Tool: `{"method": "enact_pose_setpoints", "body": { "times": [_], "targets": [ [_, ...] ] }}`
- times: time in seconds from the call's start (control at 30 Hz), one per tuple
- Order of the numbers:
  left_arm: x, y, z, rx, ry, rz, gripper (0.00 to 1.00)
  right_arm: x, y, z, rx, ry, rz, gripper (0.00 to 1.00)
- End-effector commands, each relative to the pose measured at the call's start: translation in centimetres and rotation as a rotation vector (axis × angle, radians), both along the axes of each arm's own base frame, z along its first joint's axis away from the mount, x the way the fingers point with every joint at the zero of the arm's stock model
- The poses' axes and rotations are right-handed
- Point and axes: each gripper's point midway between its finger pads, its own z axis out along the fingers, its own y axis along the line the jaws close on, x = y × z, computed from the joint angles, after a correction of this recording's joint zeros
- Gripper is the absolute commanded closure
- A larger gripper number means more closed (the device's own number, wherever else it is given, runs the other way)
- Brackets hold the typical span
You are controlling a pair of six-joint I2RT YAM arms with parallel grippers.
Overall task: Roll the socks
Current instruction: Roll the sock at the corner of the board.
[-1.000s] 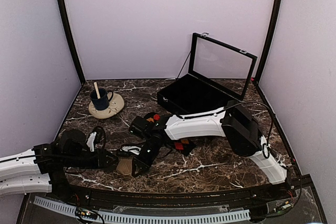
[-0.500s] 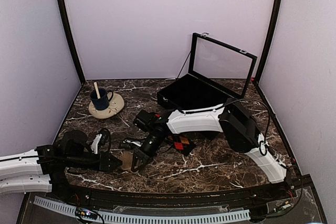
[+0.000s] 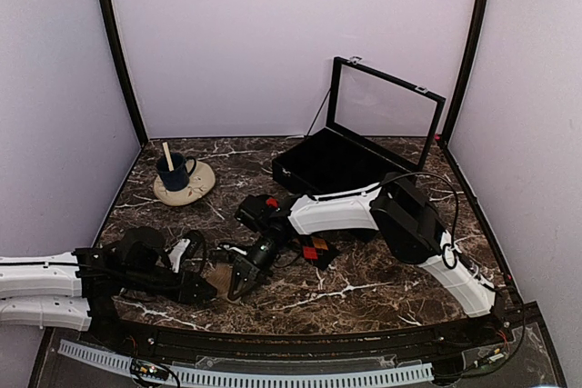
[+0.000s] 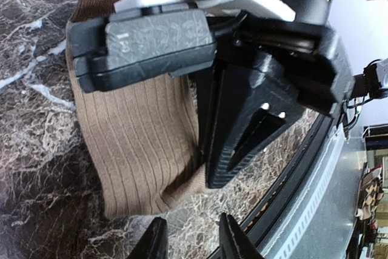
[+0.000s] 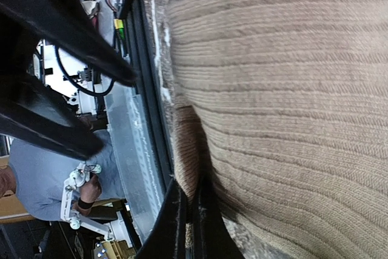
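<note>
right fingers (image 5: 174, 225): pressed together on a fold at the edge of the tan sock (image 4: 142, 144), with their tips down at the surface (image 3: 364, 283).
left fingers (image 4: 159, 242): a narrow gap between them with only bare surface showing in it. They point at the tan sock's end from just beside it, and I can't tell whether they touch it.
tan sock: ribbed, lying flat near the front edge, between the two sets of fingers, its far part hidden under the right wrist.
patterned sock (image 3: 315, 250): black with red and orange diamonds, behind and to the right of the tan one, mostly covered by the right arm (image 3: 332, 213).
right arm: stretched leftward and low across the surface.
left arm (image 3: 45, 279): low, coming in from the left edge.
surface: dark marble with white veins.
mug (image 3: 173, 172): blue, a wooden stick (image 3: 167, 154) standing in it, on a pale plate (image 3: 186, 192) at the back left, well apart from the socks.
case (image 3: 336, 165): black, glass lid raised, at the back right.
</note>
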Motion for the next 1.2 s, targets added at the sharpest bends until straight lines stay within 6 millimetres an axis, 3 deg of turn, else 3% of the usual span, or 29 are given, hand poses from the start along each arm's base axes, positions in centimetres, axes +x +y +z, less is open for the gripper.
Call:
{"method": "enact_pose_setpoints", "body": {
  "times": [0.0,0.37,0.8,1.17],
  "targets": [
    [0.8,-1.3,1.3,0.015,-0.070,-0.060,0.66,-0.3,0.4,1.2,0.052,0.067,0.008,1.00],
    [2.0,-2.2,1.8,0.080,-0.144,-0.084,0.60,-0.8,-0.3,1.4,0.053,0.097,0.028,1.00],
    [1.4,-4.5,2.1,0.186,-0.129,-0.223,0.68,-0.1,-0.7,1.5,0.070,0.109,0.036,1.00],
    [0.1,-4.0,0.9,0.206,-0.054,-0.242,0.73,-0.3,-1.8,1.4,0.083,0.111,0.057,1.00]
  ]
}}
